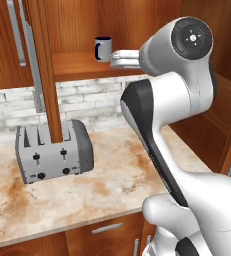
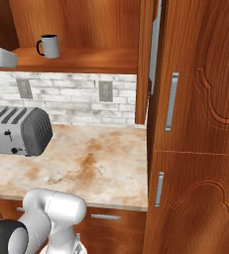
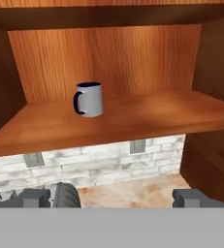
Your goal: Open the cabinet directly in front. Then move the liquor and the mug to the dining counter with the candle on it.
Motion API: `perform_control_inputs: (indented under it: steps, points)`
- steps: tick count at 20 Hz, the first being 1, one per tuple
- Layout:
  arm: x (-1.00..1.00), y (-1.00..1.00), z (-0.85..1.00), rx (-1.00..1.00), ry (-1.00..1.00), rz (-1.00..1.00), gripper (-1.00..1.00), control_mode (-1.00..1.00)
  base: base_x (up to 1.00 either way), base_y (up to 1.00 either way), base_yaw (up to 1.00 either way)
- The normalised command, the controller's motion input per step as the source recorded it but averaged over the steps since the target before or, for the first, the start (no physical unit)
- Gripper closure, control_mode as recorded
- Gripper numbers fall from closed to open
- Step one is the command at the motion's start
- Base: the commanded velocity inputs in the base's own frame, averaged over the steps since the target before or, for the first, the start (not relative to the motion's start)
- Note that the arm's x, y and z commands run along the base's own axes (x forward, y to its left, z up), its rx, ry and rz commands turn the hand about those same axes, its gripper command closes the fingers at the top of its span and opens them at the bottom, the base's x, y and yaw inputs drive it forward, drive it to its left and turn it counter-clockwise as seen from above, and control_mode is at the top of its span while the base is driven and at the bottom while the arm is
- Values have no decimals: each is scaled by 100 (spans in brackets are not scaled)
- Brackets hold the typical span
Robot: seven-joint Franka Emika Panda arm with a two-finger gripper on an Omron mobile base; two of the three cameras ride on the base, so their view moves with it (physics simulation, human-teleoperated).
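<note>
My gripper [image 3: 111,197] spread wide, empty, level with open cabinet [image 3: 108,63] shelf edge, well short of mug [image 3: 89,99]. Mug upright mid-shelf, handle toward my left. No bottle on shelf. Risk: straight reach catches handle, spins or tips mug backward; low approach knocks shelf lip. Toaster [image 1: 52,152] below on worktop [image 1: 107,185].

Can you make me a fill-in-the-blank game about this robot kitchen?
1. The mug stands inside the open ___.
2. On the worktop below sits a grey ___.
3. The wall behind the toaster is made of white ___.
4. The mug's handle is coloured dark ___.

Missing words: cabinet; toaster; bricks; navy
</note>
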Motion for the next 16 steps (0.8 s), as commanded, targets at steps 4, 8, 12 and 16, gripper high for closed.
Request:
perform_control_inputs:
  steps: [4,8,12,16]
  points:
    - [19,5,0,-11,-8,0,-100,-100,0,0,0]
    - [36,10,0,-7,-8,0,-100,-100,0,0,0]
    - [61,26,0,-2,-1,0,-100,-100,0,0,0]
    - [63,29,0,0,0,0,-100,-100,0,0,0]
